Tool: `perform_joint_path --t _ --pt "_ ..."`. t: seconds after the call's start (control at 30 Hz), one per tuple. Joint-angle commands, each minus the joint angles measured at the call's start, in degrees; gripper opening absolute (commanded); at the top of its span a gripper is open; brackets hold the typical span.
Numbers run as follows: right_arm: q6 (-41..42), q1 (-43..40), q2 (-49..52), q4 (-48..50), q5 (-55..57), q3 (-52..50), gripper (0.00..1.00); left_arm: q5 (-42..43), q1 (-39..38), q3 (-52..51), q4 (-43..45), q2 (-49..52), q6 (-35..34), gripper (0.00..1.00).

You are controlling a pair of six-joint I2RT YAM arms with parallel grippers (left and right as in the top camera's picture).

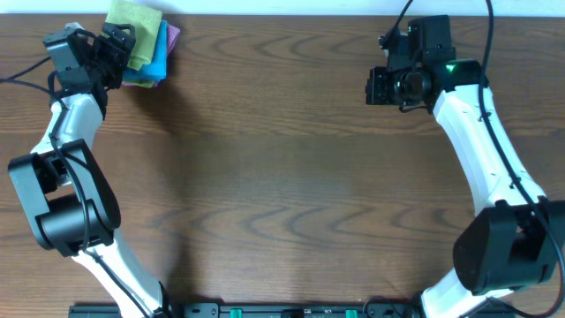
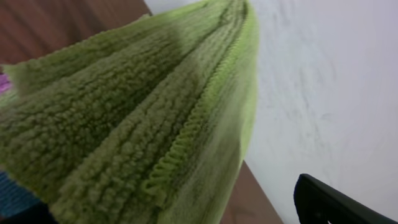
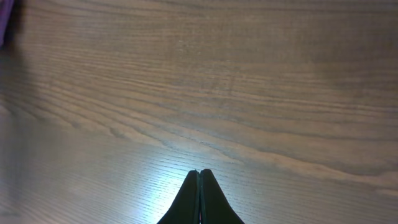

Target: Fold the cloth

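Note:
A folded green cloth [image 1: 137, 25] lies on top of a small stack with a blue cloth [image 1: 159, 55] and a pink one [image 1: 173, 35] at the table's far left. My left gripper [image 1: 117, 44] is at the stack's left edge. In the left wrist view the green cloth [image 2: 137, 118] fills the frame very close. One black finger [image 2: 333, 204] shows far to the right, apart from the cloth, and the other finger is hidden, so the jaws look open. My right gripper [image 1: 381, 87] is shut and empty above bare wood, with its fingertips [image 3: 199, 173] pressed together.
The wooden table [image 1: 282, 177] runs between the arms. A white wall [image 2: 323, 93] stands just behind the stack at the table's far edge. A purple cloth edge [image 3: 5, 25] shows at the left rim of the right wrist view.

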Motion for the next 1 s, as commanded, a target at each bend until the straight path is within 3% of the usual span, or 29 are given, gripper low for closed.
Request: perform_joint_path --t 0.0,0.23,0.4,0.7,0.73,0.93,0.97 --pt "-0.9 -0.4 0.0 -0.3 0.1 0.3 0.01 -0.5 1.4 1.3 -1.9 0.2 1.4 0.95" --pt "-0.9 -0.3 0.0 -1.1 -0.8 0.3 0.02 4.0 6.1 1.4 -2.7 -1.9 1.4 0.95" --pt "-0.9 0.7 0.0 -1.1 -1.0 0.3 0.02 4.0 10.8 1.4 -8.4 -5.3 3.3 0.95" --pt "-3.0 0.0 -1.4 -4.5 0.3 0.6 0.02 5.1 13.7 1.4 -33.0 -20.4 29.0 0.96" --pt "-3.1 -0.4 -2.0 -5.4 0.6 0.8 0.09 4.3 13.6 1.4 -36.4 -22.5 31.7 0.95" --pt "-3.5 -2.6 -8.3 -10.7 3.9 1.1 0.99 3.4 13.6 1.3 -51.5 -33.1 43.6 0.95" --pt "-3.5 -2.8 -9.7 -11.7 4.7 1.1 0.99 3.4 13.6 1.3 -53.6 -34.7 45.0 0.95"
